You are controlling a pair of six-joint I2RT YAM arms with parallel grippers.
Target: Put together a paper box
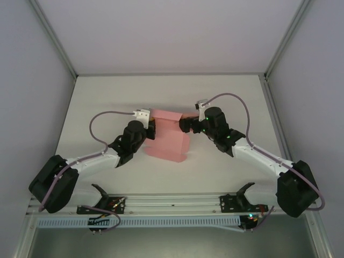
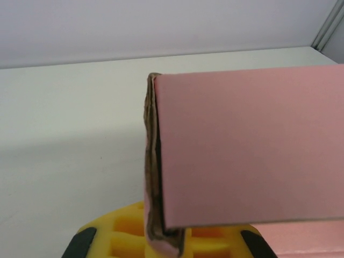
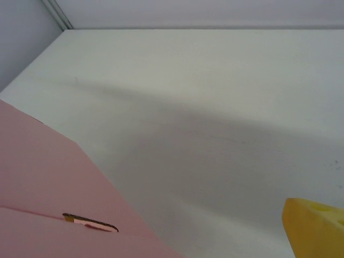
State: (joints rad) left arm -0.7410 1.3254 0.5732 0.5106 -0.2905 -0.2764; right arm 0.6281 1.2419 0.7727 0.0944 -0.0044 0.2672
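The pink paper box (image 1: 167,137) is a partly folded card sheet held between both arms at mid-table, with an upper panel raised and a lower panel near the tabletop. My left gripper (image 1: 152,129) is shut on its left side. In the left wrist view, the folded, worn edge of the paper box (image 2: 247,145) runs down into the closed yellow fingers (image 2: 129,236). My right gripper (image 1: 186,124) sits at the sheet's right edge and stands open. In the right wrist view, one yellow finger (image 3: 317,228) shows far right. The paper box (image 3: 48,188), with a slit, lies at lower left, apart from that finger.
The white table (image 1: 107,97) is bounded by grey walls and metal corner posts (image 1: 54,37). The arm bases and a rail (image 1: 172,201) run along the near edge.
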